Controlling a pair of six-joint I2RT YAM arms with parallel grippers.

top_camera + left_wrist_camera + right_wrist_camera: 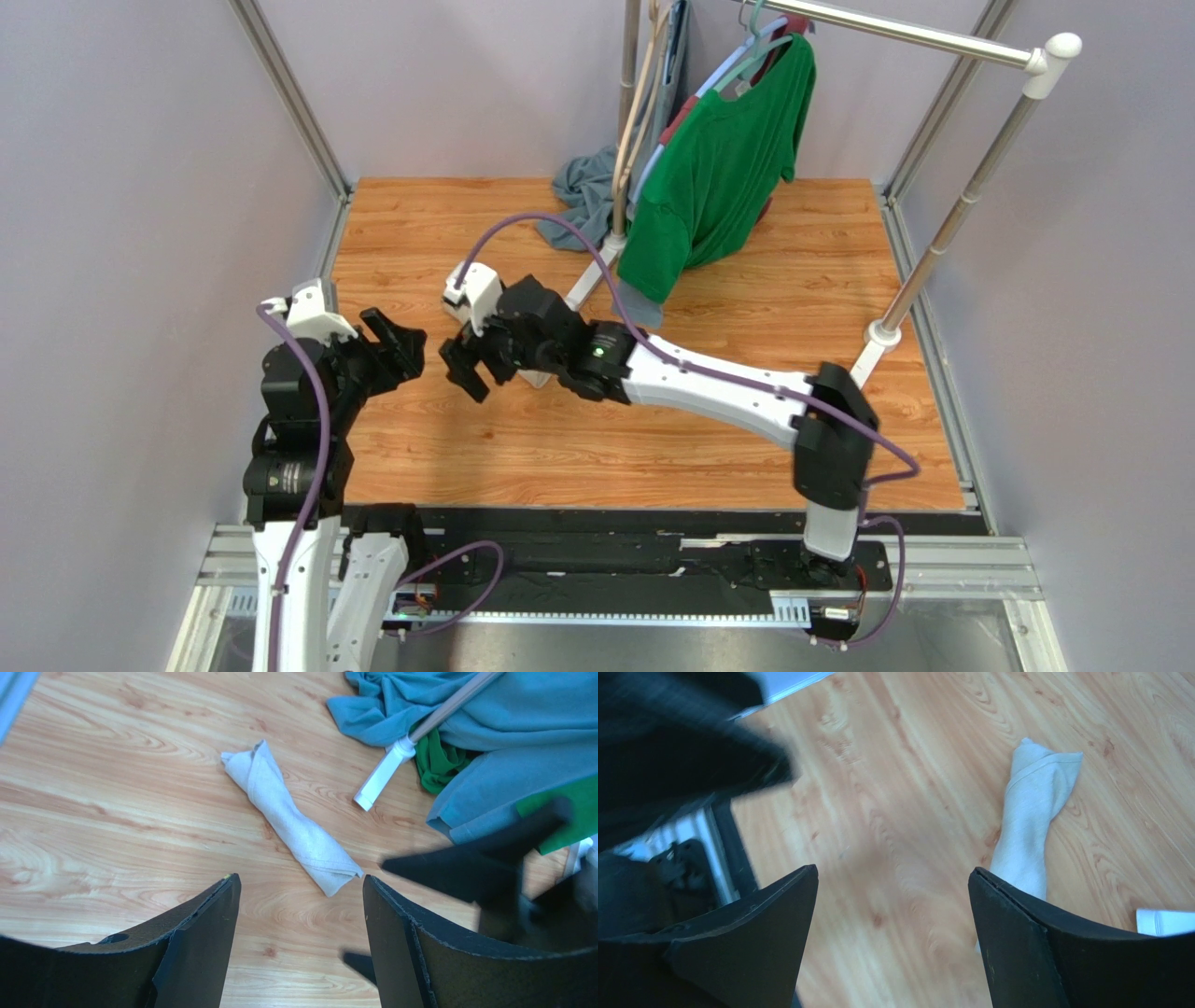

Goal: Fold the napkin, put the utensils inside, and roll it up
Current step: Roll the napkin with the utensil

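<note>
Both open, left gripper (300, 882), right gripper (892, 871), rolled napkin (288, 819) loose below, rack foot (382, 777), grey-blue cloth (505, 735) beside

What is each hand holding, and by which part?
Nothing: the left hand and right hand are open; the rolled napkin lies free on the table.

— What crowds the napkin (288, 822)?
— The rack's white foot (382, 777) and the grey-blue cloth (505, 721) sit close on one side; the right gripper (466, 375) hovers near.
— Open room?
— Bare table (105, 812) on its other side.
</note>
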